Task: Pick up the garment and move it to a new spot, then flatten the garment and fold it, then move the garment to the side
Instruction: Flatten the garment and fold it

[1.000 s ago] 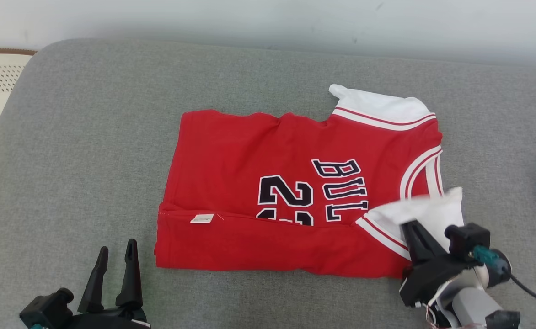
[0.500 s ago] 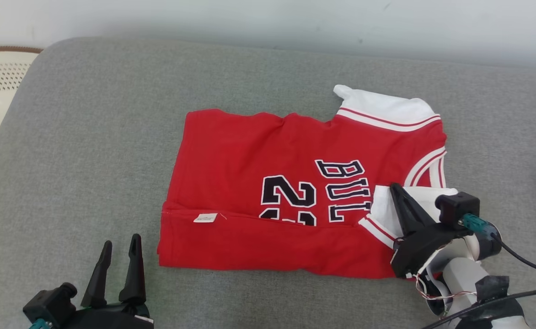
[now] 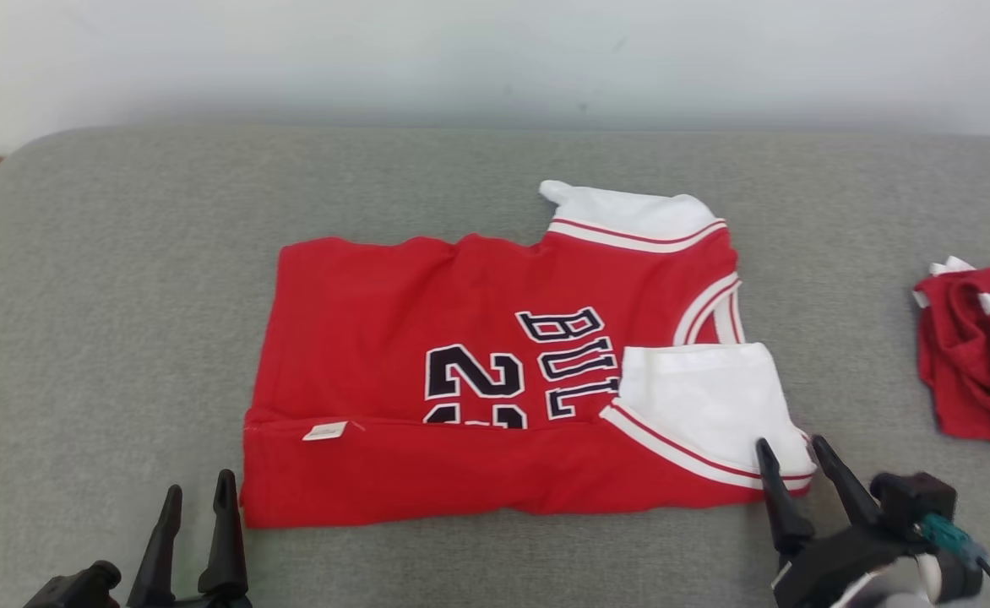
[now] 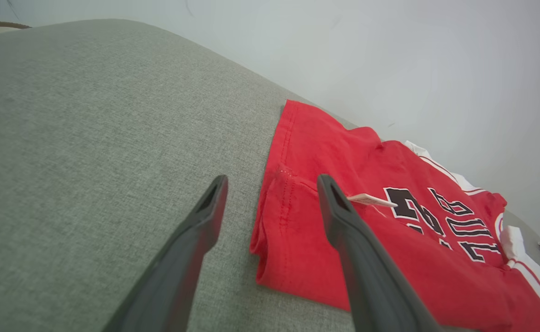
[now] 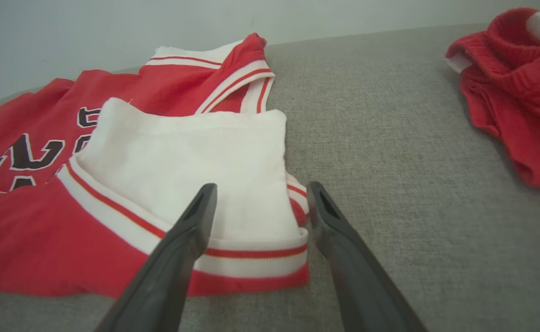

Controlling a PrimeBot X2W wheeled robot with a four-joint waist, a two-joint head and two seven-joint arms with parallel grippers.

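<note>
- Garment (image 3: pixel 461 363): red jersey with black lettering, lying flat mid-cushion, a little toward the near edge. Hem end points left, collar end right.
- Grey cushion (image 3: pixel 123 295) carries everything. A second bunched red cloth (image 3: pixel 976 355) sits near the right edge, well apart from the jersey.
- Fold state, as judged: partly done. The near long edge is turned up over the body, with a small label (image 3: pixel 324 431) showing on the seam. A white sleeve panel (image 3: pixel 706 397) is laid in over the near-right corner.
- Left hand (image 3: pixel 200 483): fingers spread, holding nothing, just off the jersey's near-left corner.
- Right hand (image 3: pixel 789 443): fingers spread, empty, tips at the striped cuff of the white panel. Cannot tell whether they touch the cloth.
- Step in hand, likely: take both near corners for the next fold.
- To do it well: pinch through all the layers at each corner, not just the top one, or the turned-up edge and the sleeve will slide out.
- Lift low and level, both hands together, so the cloth carries over without dragging on the cushion.
- Risk: the white panel looks loose and thick at its cuff, so a shallow bite may peel it open.
</note>
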